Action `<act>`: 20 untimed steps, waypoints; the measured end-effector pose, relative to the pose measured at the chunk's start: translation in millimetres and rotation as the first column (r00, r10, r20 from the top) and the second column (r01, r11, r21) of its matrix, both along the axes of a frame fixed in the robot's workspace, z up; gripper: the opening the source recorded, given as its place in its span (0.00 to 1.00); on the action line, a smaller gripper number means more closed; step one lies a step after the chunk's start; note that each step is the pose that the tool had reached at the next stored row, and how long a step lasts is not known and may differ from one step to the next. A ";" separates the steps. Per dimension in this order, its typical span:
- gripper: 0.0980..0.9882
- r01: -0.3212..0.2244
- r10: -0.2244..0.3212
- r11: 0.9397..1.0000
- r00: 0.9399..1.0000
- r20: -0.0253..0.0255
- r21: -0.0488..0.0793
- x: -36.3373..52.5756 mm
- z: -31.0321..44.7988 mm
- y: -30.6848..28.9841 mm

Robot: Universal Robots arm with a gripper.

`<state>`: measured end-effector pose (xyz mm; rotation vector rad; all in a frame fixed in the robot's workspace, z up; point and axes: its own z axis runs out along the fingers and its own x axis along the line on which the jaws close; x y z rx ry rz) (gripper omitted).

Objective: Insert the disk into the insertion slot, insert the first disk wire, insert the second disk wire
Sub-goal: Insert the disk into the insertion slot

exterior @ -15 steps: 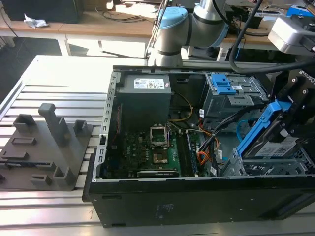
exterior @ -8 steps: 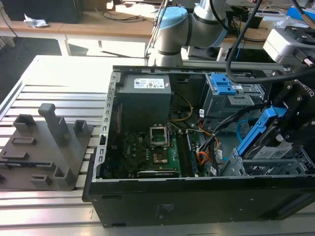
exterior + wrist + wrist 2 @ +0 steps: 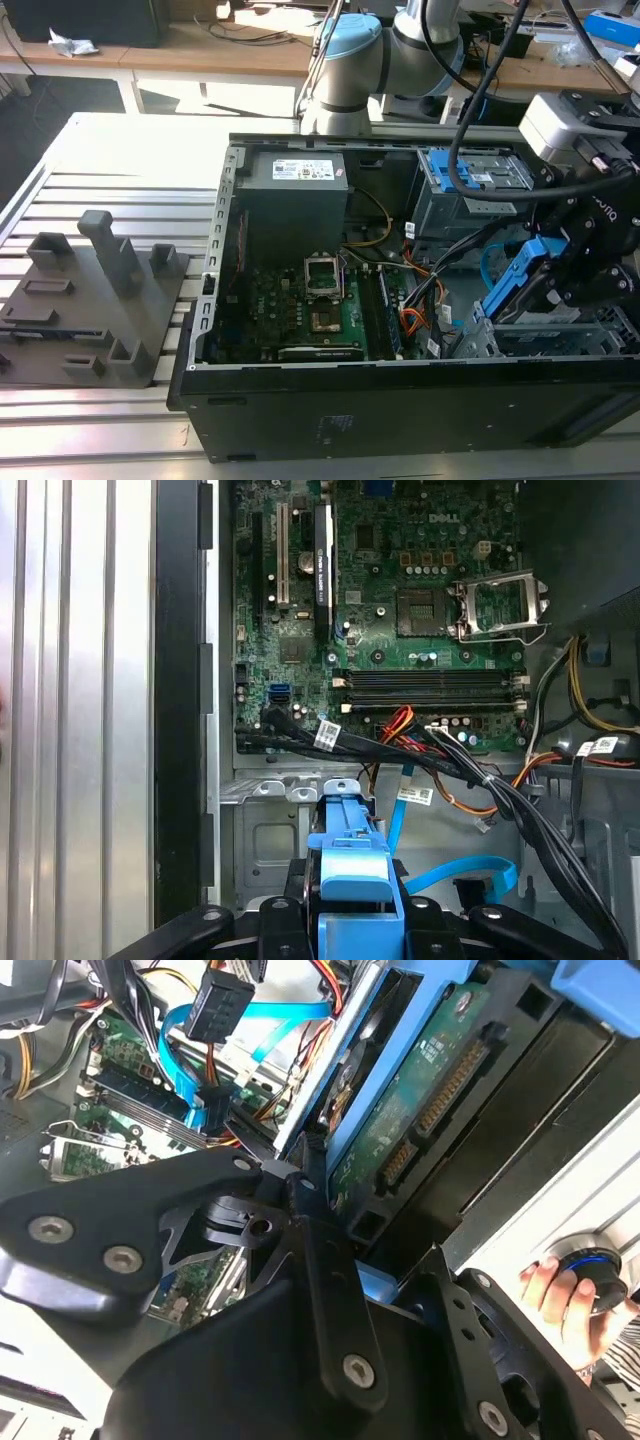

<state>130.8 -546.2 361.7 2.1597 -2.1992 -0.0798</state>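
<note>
My matte black gripper [image 3: 352, 920] is clamped on the disk [image 3: 350, 855], pinching its glossy blue plastic carrier. In the exterior view the disk hangs tilted just above the insertion slot [image 3: 585, 335], a perforated silver sheet-metal cage. The flat, light blue second disk wire [image 3: 470, 865] loops nearby.

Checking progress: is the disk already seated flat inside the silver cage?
No, in the exterior view the gripper holds the disk steeply tilted, not flat in the insertion slot.
</note>
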 end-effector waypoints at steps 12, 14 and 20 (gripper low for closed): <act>0.39 0.000 0.000 1.000 1.000 0.000 0.000 0.0 -0.4 0.0; 0.37 0.000 0.000 1.000 1.000 0.000 0.000 0.0 -0.5 0.0; 0.01 0.000 0.000 1.000 1.000 0.000 0.000 0.0 -0.6 0.0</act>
